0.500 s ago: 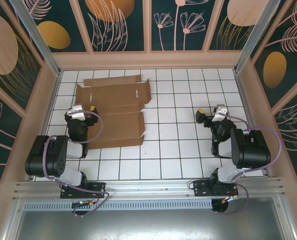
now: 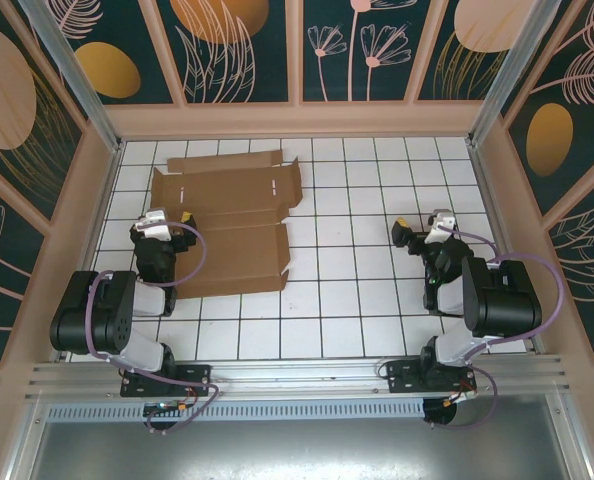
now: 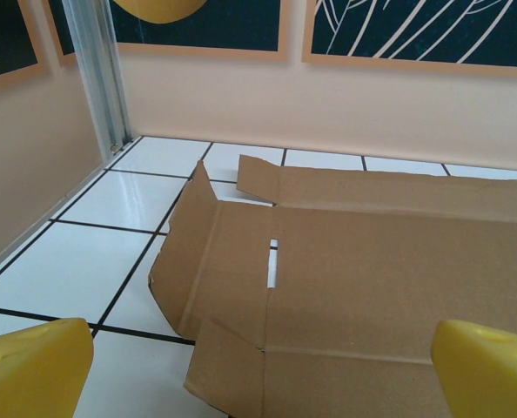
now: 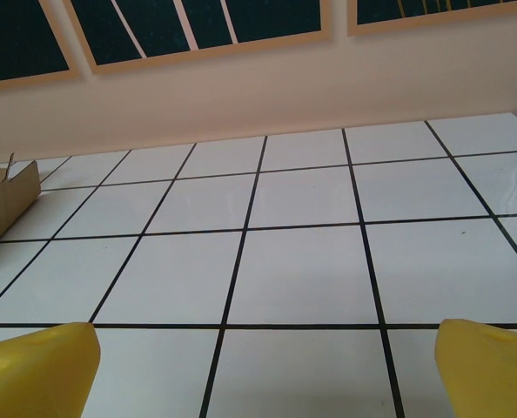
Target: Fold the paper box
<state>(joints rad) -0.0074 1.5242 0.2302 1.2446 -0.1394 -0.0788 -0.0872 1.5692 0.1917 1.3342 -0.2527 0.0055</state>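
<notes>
And there's the plain brown corrugated cardboard mailer box (image 2: 227, 218), lying unfolded on the white tiled table (image 2: 357, 300) with its flaps spread (its left side flap tilts up a little, with a narrow slot (image 3: 272, 263) beside the crease). The left gripper (image 3: 260, 374), with yellow fingertips (image 3: 32, 370), hovers at the middle of the box's left edge, jaws spread wide, gripping nothing. The right gripper (image 4: 263, 370) sits well apart to the box's right, over bare tiles, jaws just as wide and empty.
</notes>
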